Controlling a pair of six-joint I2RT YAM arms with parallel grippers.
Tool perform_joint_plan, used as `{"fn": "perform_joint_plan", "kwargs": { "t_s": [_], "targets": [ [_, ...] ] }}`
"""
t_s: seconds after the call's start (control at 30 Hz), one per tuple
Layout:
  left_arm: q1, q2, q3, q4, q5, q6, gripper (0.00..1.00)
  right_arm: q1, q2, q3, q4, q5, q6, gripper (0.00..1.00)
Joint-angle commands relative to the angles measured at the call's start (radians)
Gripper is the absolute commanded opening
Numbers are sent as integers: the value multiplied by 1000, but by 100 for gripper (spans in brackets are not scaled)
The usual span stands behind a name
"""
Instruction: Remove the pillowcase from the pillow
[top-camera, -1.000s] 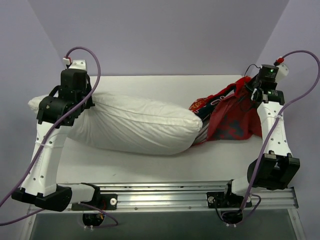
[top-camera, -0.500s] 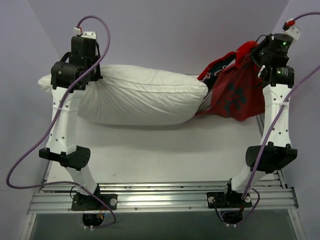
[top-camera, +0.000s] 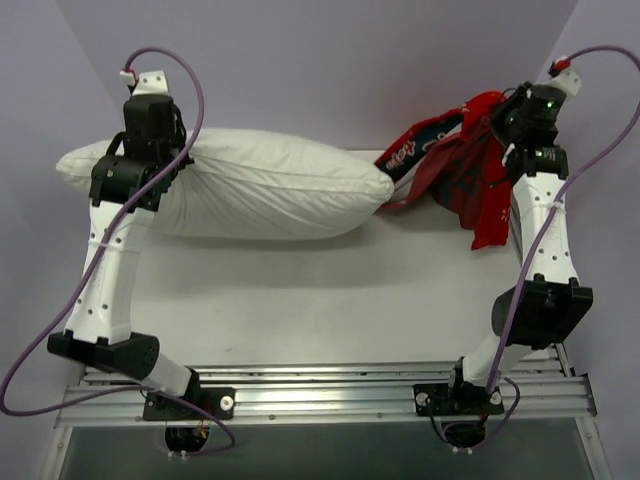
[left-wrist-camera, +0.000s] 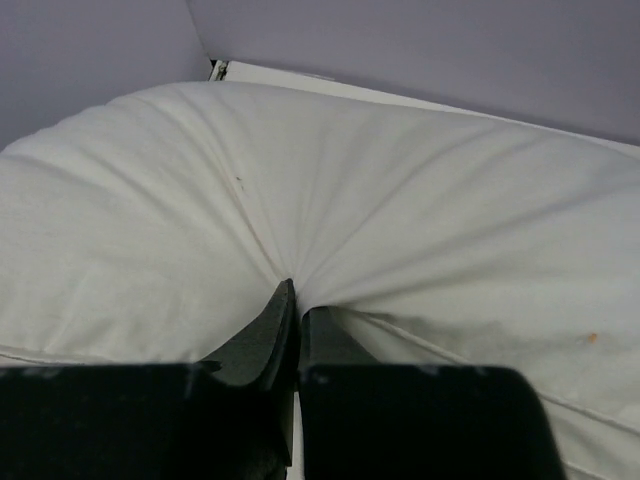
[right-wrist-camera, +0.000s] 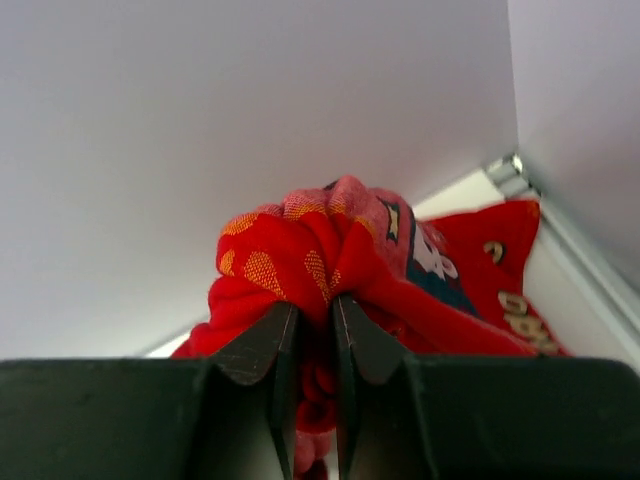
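The white pillow (top-camera: 270, 185) hangs lifted across the back of the table, almost wholly bare. My left gripper (top-camera: 172, 152) is shut on a pinch of the pillow's fabric near its left end; in the left wrist view the pillow (left-wrist-camera: 400, 200) puckers into my left gripper (left-wrist-camera: 298, 300). The red printed pillowcase (top-camera: 462, 165) dangles bunched at the right, and its mouth still touches the pillow's right tip. My right gripper (top-camera: 505, 125) holds it up high. In the right wrist view my right gripper (right-wrist-camera: 315, 305) is shut on a wad of the pillowcase (right-wrist-camera: 330, 245).
The white tabletop (top-camera: 330, 300) lies below both arms. Lilac walls (top-camera: 330, 70) close in behind and on both sides, close to the right gripper. A metal rail (top-camera: 330, 395) with the arm bases runs along the near edge.
Both arms lifted the pillow and pillowcase off the table, then the left arm shifted left. The pillowcase still trails from the pillow's right tip.
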Motion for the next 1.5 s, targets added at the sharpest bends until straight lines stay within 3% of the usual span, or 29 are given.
{"fn": "perform_joint_plan", "kwargs": {
  "t_s": [0.0,0.13,0.17,0.27,0.33,0.5,0.6,0.73,0.87,1.0,1.2,1.47],
  "targets": [
    [14,-183,-125,301,-50,-45,2,5,-133,-140,158,-82,26,0],
    [8,-327,-438,287,70,-148,2,82,-284,-535,168,-121,69,0],
    [8,-364,-566,288,79,-165,2,131,-357,-594,139,-105,104,0],
    [8,-565,-739,267,43,-228,2,232,-539,-822,120,-59,181,0],
    [10,-622,-770,224,38,-247,2,269,-622,-893,68,-93,205,0],
    [8,-702,-822,118,176,-282,2,438,-843,-1033,-202,-180,219,4],
    [7,-737,-924,127,240,-337,2,489,-965,-1104,-323,-193,251,19],
    [-7,-751,-1102,190,351,-434,2,490,-1000,-1118,-438,-223,210,52],
    [-64,-754,-1264,323,386,-552,2,492,-996,-1090,-458,-122,184,72],
    [-177,-715,-1341,406,261,-630,8,492,-970,-1060,-443,-65,170,77],
    [-178,-518,-1299,520,149,-612,16,490,-942,-1014,-405,-12,130,80],
    [54,-303,-1099,557,107,-525,16,490,-917,-848,-435,195,32,82]
  ]
}}
